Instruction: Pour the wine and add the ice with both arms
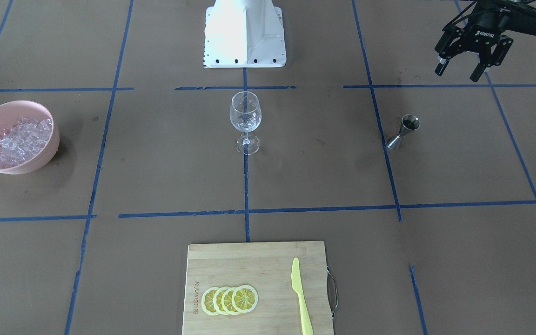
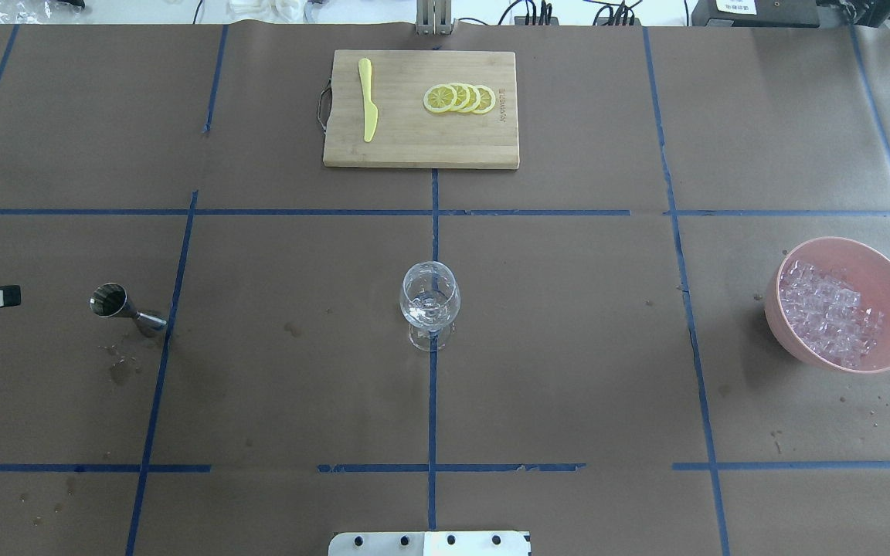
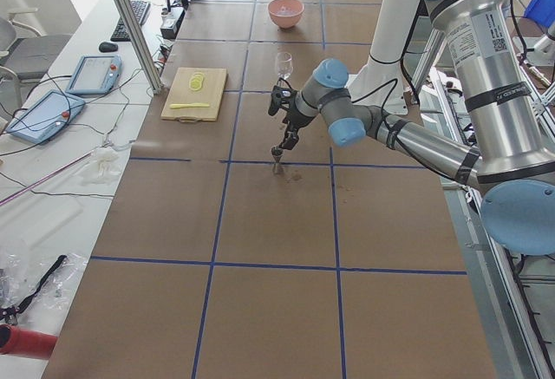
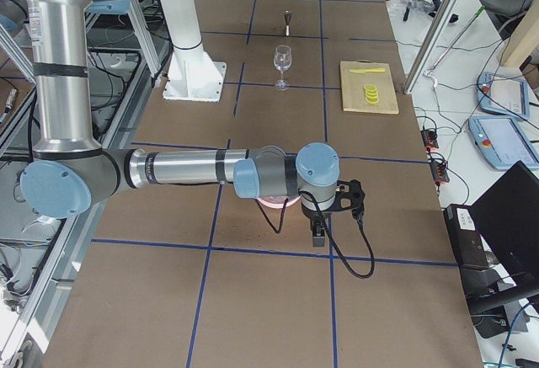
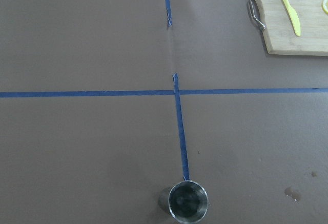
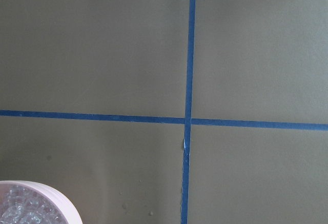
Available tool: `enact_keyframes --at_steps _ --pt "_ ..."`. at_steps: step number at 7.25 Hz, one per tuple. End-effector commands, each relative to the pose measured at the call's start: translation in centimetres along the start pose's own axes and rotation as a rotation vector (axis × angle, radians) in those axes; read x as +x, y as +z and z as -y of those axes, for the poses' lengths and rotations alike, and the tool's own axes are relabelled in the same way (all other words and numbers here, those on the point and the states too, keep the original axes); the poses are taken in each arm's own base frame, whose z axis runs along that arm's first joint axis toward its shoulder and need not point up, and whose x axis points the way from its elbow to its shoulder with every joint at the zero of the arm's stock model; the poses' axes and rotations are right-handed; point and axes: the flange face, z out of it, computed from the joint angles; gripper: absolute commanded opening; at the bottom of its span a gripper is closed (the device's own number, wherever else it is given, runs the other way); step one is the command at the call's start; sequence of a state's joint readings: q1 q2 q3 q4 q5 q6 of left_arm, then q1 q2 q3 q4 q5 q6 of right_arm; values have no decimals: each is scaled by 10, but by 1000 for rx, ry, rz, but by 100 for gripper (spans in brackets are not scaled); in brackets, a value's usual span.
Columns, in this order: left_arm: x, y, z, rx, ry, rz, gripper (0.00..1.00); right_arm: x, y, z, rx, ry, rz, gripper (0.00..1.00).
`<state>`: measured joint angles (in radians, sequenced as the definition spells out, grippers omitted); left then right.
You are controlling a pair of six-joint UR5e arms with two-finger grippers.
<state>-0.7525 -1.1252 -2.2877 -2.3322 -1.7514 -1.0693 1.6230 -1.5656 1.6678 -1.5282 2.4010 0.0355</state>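
I judged the pour not yet started. My left gripper (image 1: 458,73) hung with jaws apart over the surface's left edge, near the jigger (image 1: 404,131), which stood upright and looked dark inside. Next I'd need to descend, close round its waist and carry it level to the glass (image 1: 245,122) at mid-surface; what that held I couldn't tell. The ice (image 1: 19,139) lay heaped in the bowl (image 1: 50,148) by the right edge. The right gripper (image 4: 319,235) hovered near it; it was open.
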Motion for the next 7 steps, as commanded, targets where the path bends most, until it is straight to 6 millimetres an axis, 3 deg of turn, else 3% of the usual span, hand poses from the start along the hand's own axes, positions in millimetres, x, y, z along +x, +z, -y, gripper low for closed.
enact_keyframes --at_steps 1,4,7 --pt "19 27 -39 75 -23 59 100 -6 -5 1 10 -10 2 100" --pt "58 97 -124 268 -63 121 100 -17 -11 5 20 35 29 100" --pt "65 179 -141 570 -7 189 100 -44 -22 7 37 112 41 100"
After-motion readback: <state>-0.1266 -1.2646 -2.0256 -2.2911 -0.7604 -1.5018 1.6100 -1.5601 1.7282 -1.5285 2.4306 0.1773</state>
